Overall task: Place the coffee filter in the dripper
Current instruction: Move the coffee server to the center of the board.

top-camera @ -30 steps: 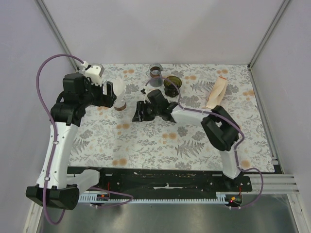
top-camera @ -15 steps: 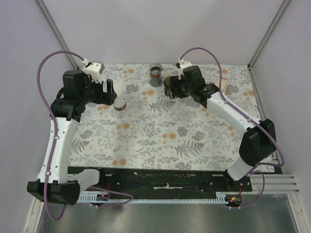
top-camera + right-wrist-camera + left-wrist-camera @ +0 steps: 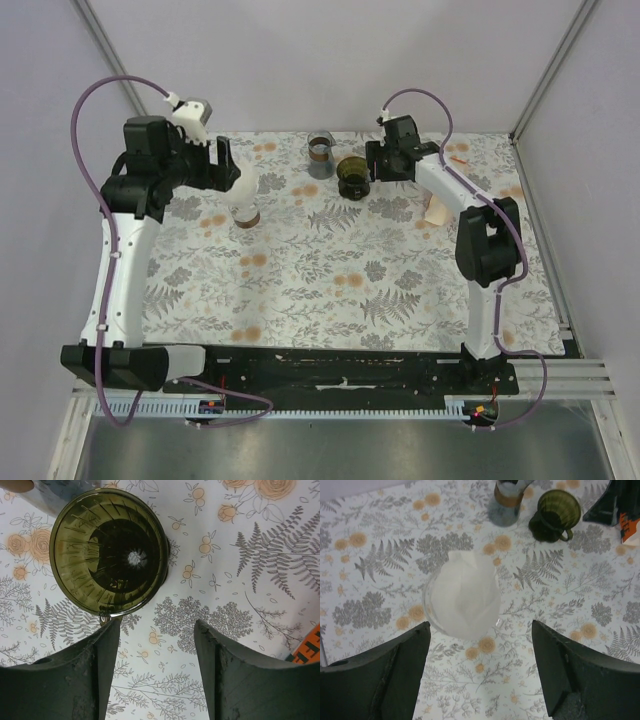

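Right arm (image 3: 470, 215) has swung from mid-table to the back; right gripper (image 3: 157, 625) is hovering open beside the empty dripper (image 3: 110, 550). Left gripper (image 3: 479, 625) is hanging open over the filter (image 3: 464, 600) in the clear holder. Looks like pre-grasp: next needs pinching paper, not glass.

Looking straight down into the dark olive dripper (image 3: 110, 555), upright on the floral table (image 3: 200, 580); claw (image 3: 156, 627) parted just below its rim, orange packet corner (image 3: 307, 650) at right edge.
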You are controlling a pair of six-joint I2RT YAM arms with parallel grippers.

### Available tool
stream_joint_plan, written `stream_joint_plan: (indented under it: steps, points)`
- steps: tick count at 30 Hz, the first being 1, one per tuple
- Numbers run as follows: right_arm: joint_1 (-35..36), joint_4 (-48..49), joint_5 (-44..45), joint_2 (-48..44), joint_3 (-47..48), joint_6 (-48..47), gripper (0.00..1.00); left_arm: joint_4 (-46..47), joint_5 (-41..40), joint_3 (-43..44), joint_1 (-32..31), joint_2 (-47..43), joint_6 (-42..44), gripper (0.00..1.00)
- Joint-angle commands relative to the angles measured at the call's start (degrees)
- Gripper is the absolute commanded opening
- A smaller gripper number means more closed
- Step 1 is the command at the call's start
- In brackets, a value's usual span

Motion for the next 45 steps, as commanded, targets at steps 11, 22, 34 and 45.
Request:
stream_joint_plan:
  steps: [11,22,34,45]
  points:
    - [-1.82,-0.74,-7.81,11.13,10.06,1.52,0.35,2.66,-13.64,29.41,-20.18,28.62,7.92,0.82]
    - [-5.69,-0.91,-12.2,-3.16,-0.64,-2.95,0.0,8.89,-22.26,50.34,-27.23,55.61,21.54,0.87]
    - [-5.69,-2.84,-14.13,-25.94,-18.23,-5.59,0.0,22.7,-25.7,53.87,-27.32,69.95,25.5,0.82]
    - [-5.69,-4.95,-16.86,-38.16,-23.51,-4.8,0.0,20.42,-22.98,53.61,-25.82,74.35,23.84,0.59]
